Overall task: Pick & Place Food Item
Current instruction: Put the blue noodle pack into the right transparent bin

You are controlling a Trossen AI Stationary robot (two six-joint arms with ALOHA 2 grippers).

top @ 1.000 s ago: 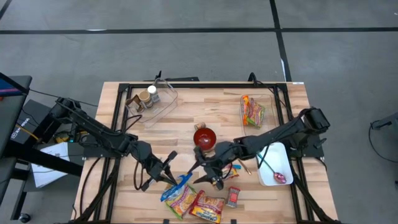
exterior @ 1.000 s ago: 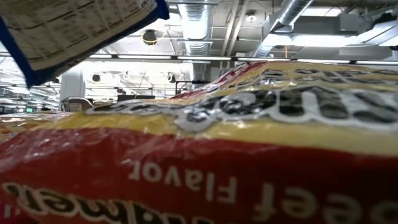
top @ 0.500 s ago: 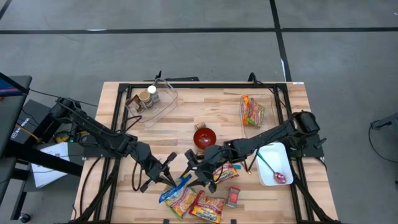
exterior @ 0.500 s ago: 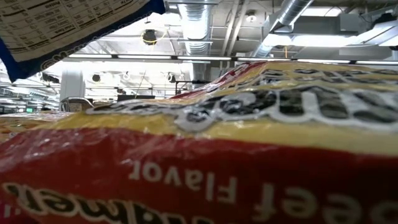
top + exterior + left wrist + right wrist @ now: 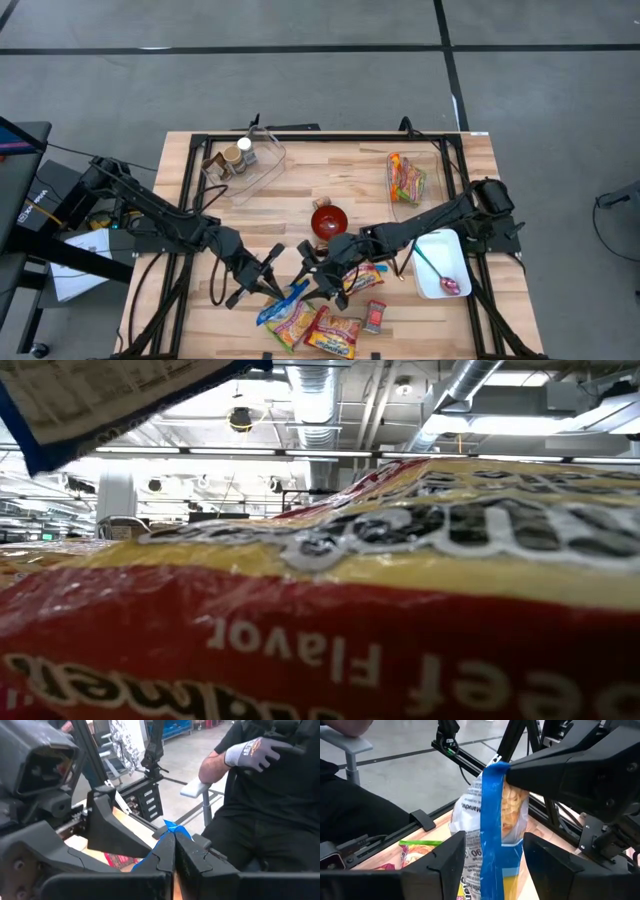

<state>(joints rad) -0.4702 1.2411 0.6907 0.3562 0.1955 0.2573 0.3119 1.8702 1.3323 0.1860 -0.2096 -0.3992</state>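
A clear noodle packet with blue edges (image 5: pixel 492 820) hangs upright from my left gripper (image 5: pixel 284 288), which is shut on it near the table's front middle. The packet's corner shows at the top left of the low view (image 5: pixel 90 400). My right gripper (image 5: pixel 495 865) is open. Its two fingers stand on either side of the hanging packet, and I cannot tell whether they touch it. It shows just right of the packet in the high view (image 5: pixel 312 275). My left gripper pinches the packet's blue top edge (image 5: pixel 173 827) between its two shut fingers, at their free ends. In the right wrist view the fingers (image 5: pixel 545 767) come at the edge (image 5: pixel 499 769) from the side. The packet hangs below them, upright, its lower end out of frame.
A red-and-yellow noodle packet (image 5: pixel 400 580) fills the low view. More packets (image 5: pixel 335 335) lie at the front edge. A red bowl (image 5: pixel 329 220), a clear bin with jars (image 5: pixel 240 160), a bin with a packet (image 5: pixel 405 177) and a white dish with a spoon (image 5: pixel 443 265) stand around. A seated person (image 5: pixel 260 795) is beyond the table.
My right gripper has gone toward the table's left edge, up to the hanging blue packet, and its open fingers now flank it. The packet has swung a little in my left gripper's hold.
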